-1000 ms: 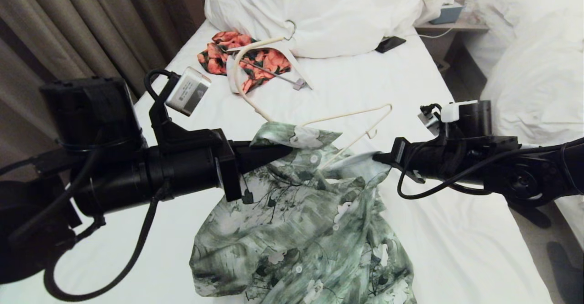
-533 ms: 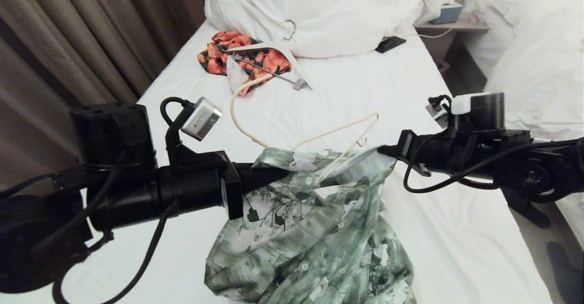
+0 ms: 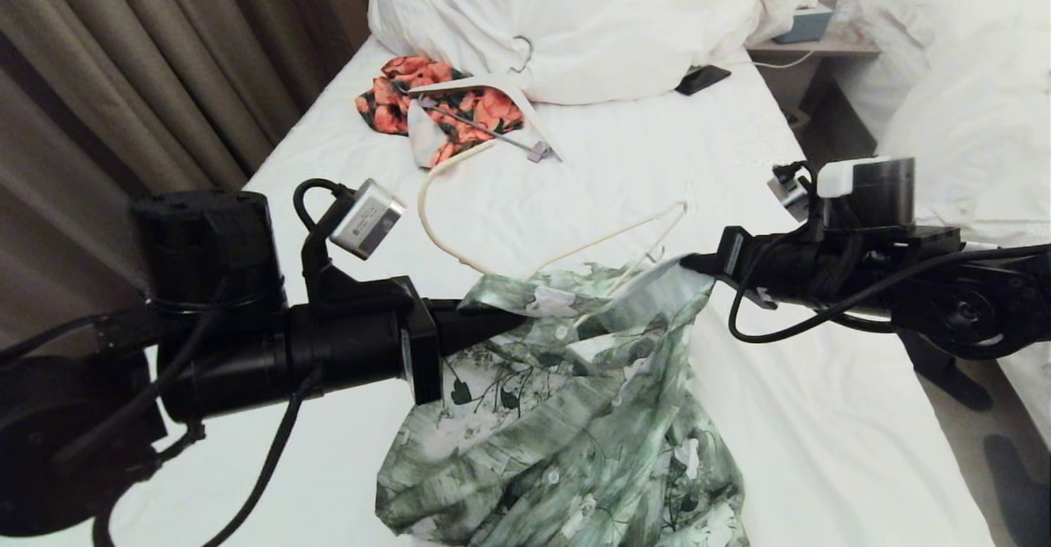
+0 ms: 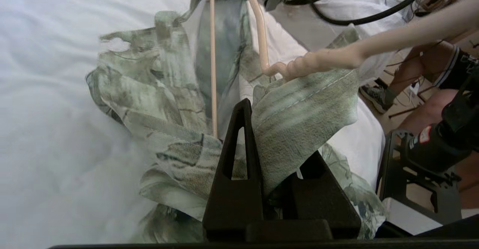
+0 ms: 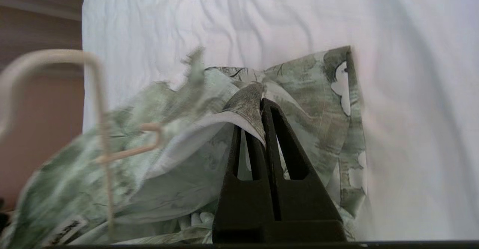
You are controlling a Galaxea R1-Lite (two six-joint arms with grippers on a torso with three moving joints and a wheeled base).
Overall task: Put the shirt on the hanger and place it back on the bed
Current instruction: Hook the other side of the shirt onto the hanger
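White bed [image 3: 624, 161] is lying under the shirt [image 3: 566, 415]. Left gripper [image 3: 513, 317] and right gripper [image 3: 686, 266] are each pinching shirt fabric. Hanger [image 3: 575, 243] is sitting only partly inside and is probably at risk of slipping out or snagging.

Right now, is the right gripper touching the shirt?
Touching. The right wrist view shows the right gripper shut on a fold of the shirt, cloth pinched between its tips.

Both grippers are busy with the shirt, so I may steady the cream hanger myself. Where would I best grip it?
Probably the hook's long curved stem, reached from the pillow side: it sticks out bare beyond the shirt, while the shoulders are partly under cloth between both grippers.
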